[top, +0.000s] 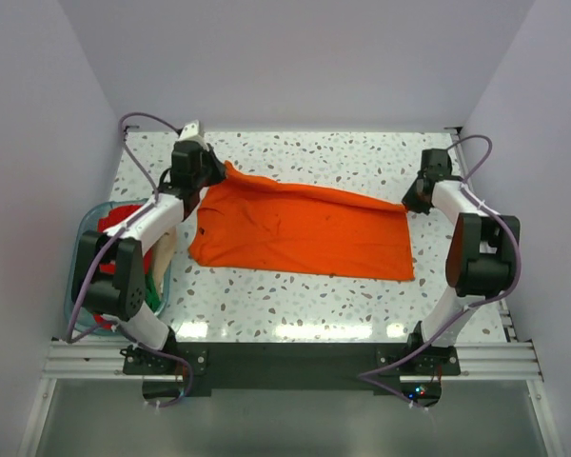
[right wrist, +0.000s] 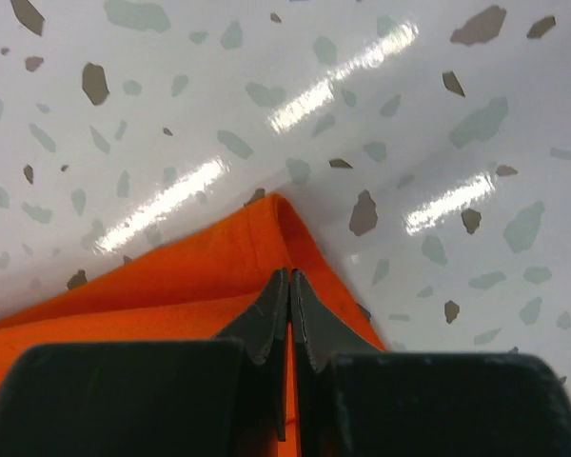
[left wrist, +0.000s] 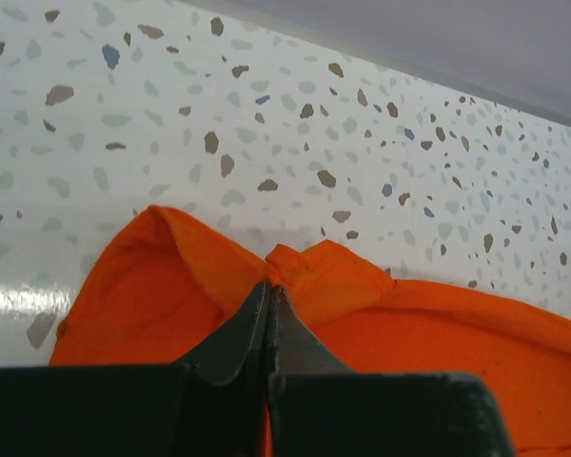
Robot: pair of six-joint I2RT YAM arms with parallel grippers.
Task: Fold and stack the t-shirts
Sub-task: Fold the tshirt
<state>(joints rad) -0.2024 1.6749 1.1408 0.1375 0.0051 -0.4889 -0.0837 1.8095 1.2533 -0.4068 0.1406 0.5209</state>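
A bright orange t-shirt lies spread across the middle of the speckled table. My left gripper is shut on its far left corner, and the left wrist view shows the cloth pinched and bunched at the fingertips. My right gripper is shut on the far right corner, with the orange edge clamped between the jaws. The far edge is stretched between the two grippers, slightly lifted. More shirts, red, green and beige, sit in a tub at the left.
A translucent teal plastic tub stands at the table's left edge beside the left arm. White walls close in the table at the back and both sides. A black rail runs along the near edge by the arm bases.
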